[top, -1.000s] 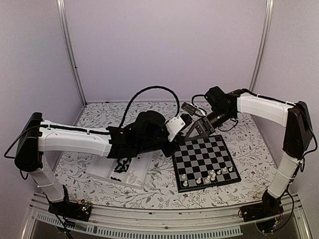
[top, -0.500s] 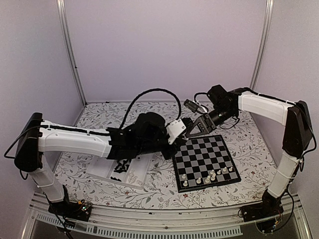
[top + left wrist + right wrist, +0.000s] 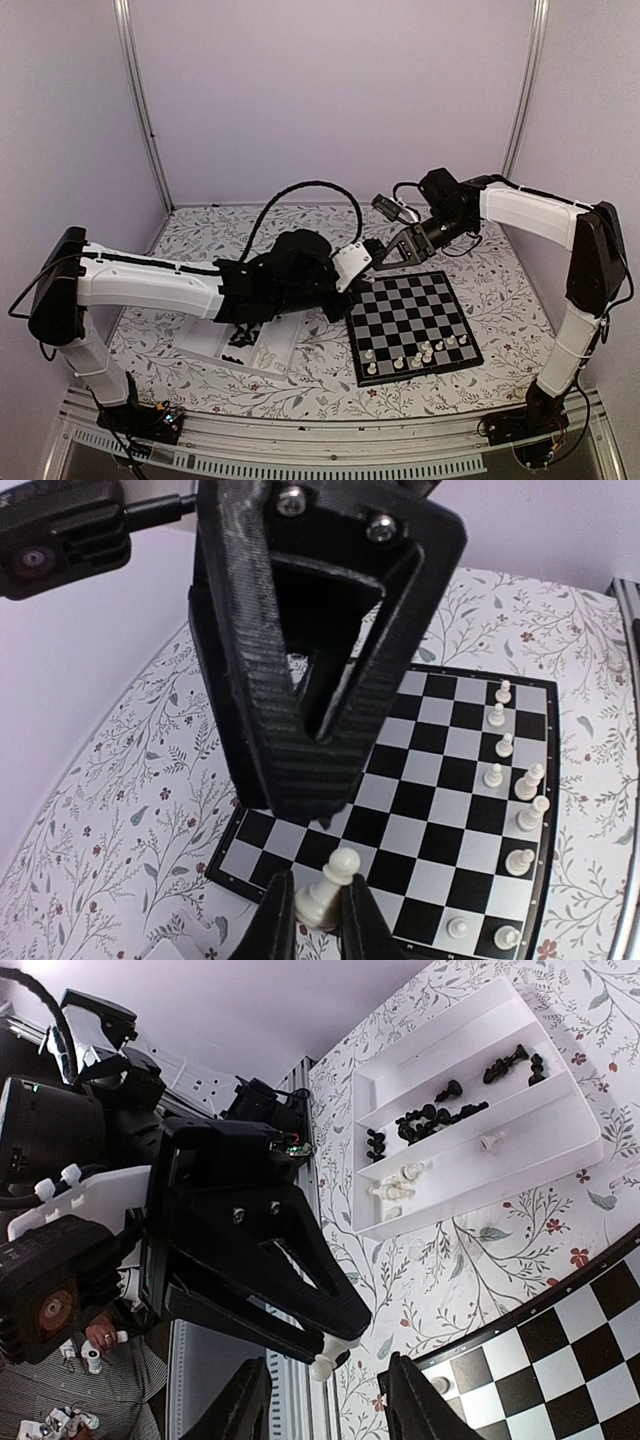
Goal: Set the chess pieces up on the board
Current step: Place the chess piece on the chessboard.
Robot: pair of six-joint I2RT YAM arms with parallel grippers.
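Left hand [image 3: 318, 920] clamps a small white plastic chess piece [image 3: 328, 888] near the black-and-grey checked board's [image 3: 430, 810] far-left corner; right hand [image 3: 325, 1400], fingers apart, probably awaits handover.

Robot lab test cell — plain lilac wall panels [image 3: 330, 100], aluminium frame posts [image 3: 143, 110], floral-covered bench [image 3: 200, 235].

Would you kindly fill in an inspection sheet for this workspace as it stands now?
Surface: table, floral cover, flat.
Job's things: board right of centre; white pieces along its near edge; black pieces and a few more white ones in the tray, left of the board.
Clutter: nothing seen.
Grippers: left gripper shut on a white piece near the board's far left corner; right gripper open, facing it.
Cables: black cable arching over the left arm.
Surroundings: lilac walls, metal posts.
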